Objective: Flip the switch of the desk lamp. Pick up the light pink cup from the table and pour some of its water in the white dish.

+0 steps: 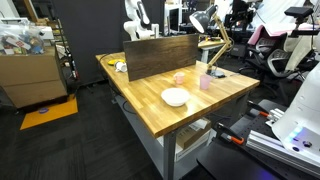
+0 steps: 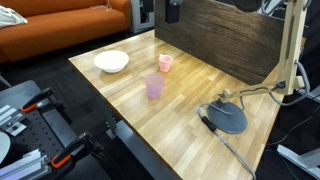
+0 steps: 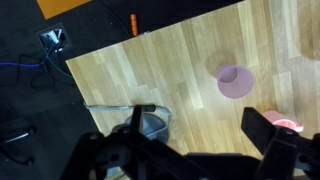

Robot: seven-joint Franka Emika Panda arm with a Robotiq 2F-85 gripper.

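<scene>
Wood-plank worktop (image 2: 190, 95) is set near an orange sofa (image 2: 60, 35); gripper (image 3: 205, 140) is spread wide above it.

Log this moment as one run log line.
gripper: open, empty | desk lamp: untouched | light pink cup: upright on table, apart from white dish | pour: not yet done

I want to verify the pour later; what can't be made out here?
- Water level in the light pink cup: too small in both exterior views; the jaws cover part of it in the wrist view.
- Switch on the desk lamp: too small anywhere; shade cut off by the top edge in an exterior view.
- The white dish: outside the wrist view.
</scene>
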